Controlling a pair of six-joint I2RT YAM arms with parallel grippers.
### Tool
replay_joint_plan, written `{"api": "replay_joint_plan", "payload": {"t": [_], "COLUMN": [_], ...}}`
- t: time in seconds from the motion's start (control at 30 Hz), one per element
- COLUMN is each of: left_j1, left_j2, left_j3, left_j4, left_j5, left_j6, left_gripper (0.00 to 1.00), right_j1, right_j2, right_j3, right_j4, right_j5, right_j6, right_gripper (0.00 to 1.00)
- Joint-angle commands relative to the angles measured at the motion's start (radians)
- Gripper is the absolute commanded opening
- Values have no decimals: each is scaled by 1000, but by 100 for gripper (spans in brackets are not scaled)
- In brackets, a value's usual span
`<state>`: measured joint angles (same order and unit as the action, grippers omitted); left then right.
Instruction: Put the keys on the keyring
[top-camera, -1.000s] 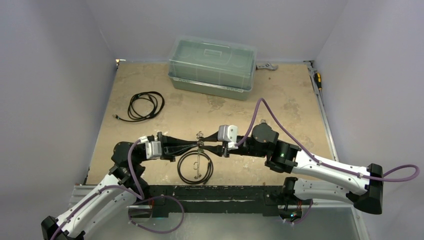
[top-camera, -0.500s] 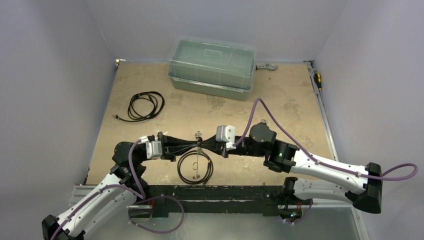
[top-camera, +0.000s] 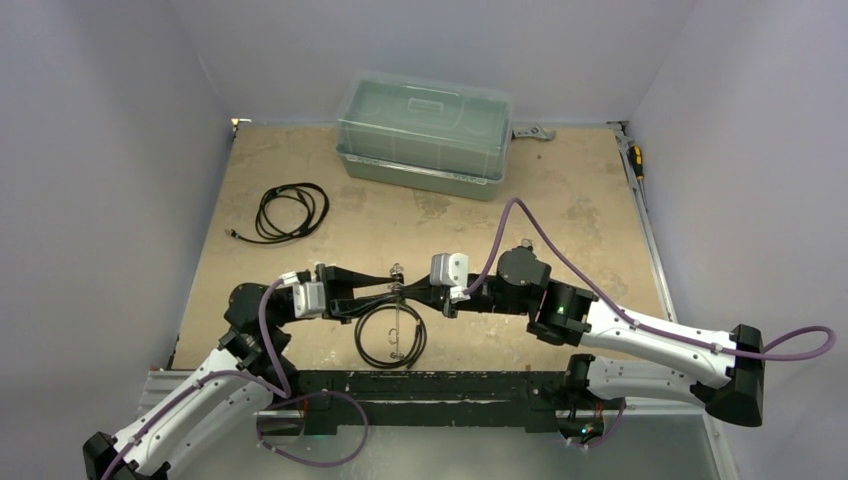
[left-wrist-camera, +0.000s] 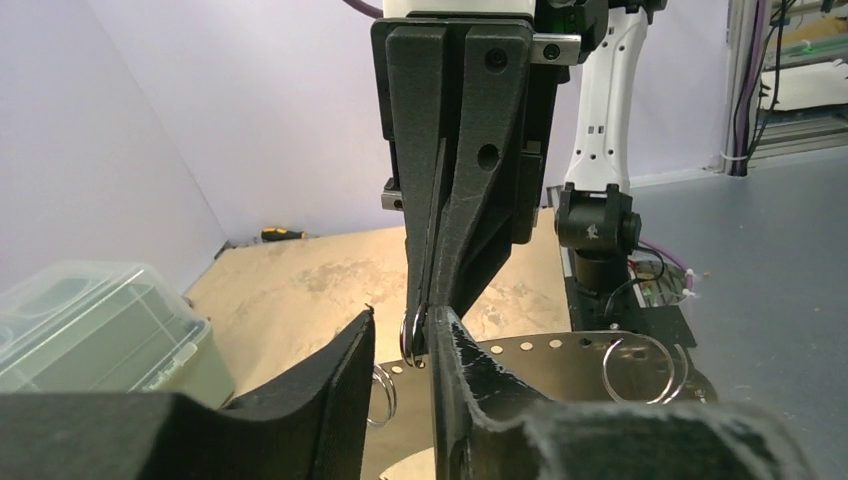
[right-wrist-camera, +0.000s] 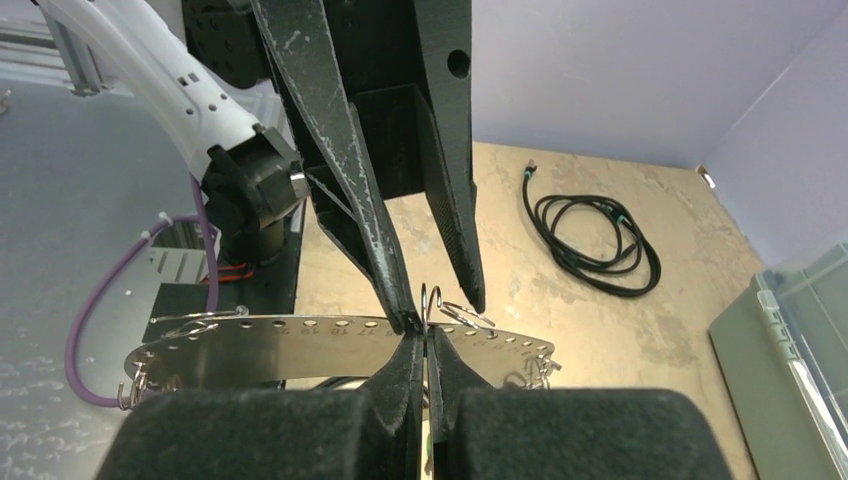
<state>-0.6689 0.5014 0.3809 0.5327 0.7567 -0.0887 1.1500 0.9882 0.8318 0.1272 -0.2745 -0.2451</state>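
Observation:
My two grippers meet tip to tip over the near middle of the table. My right gripper is shut on a small silvery split ring, which stands up between its pads; a speck of green shows low in the gap. My left gripper is open a little, and the same ring sits against its right finger. The keyring shows as a curved silvery band with a row of holes just behind the fingertips, with more small rings hooked on it. In the top view it shows as a thin, straight strip.
A clear lidded plastic box stands at the back. A coiled black cable lies at the left. A grey spanner and a screwdriver lie at the far right edge. Purple-grey walls close in both sides.
My left gripper's jaws have parted from shut. My right gripper has closed onto the split ring and shifted slightly left.

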Motion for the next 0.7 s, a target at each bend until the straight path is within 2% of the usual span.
{"api": "replay_joint_plan", "payload": {"t": [0.0,0.17,0.33,0.37,0.43,0.57,0.67], "left_j1": [-3,-3,-3,-3,-4,-4,-3], "left_j2": [-40,-88,-126,-135,-150,-147,-116], "left_j3": [52,99,144,150,159,206,252], "left_j4": [-128,-288,-413,-427,-447,-506,-574], "left_j5": [-22,-111,-268,-305,-390,-611,-683], "left_j6": [55,128,152,146,112,-30,-114], "left_gripper": [30,38,46,50,68,86,94], "right_j1": [1,1,2,3,4,4,4], "right_j2": [-22,-26,-25,-25,-24,-14,3], "right_j3": [11,3,-15,-18,-24,-24,-15], "right_j4": [69,80,103,108,122,153,165], "right_j5": [31,69,142,160,208,366,486], "right_j6": [-21,-29,-35,-36,-33,-13,24], "right_gripper": [0,0,0,0,0,0,0]}}
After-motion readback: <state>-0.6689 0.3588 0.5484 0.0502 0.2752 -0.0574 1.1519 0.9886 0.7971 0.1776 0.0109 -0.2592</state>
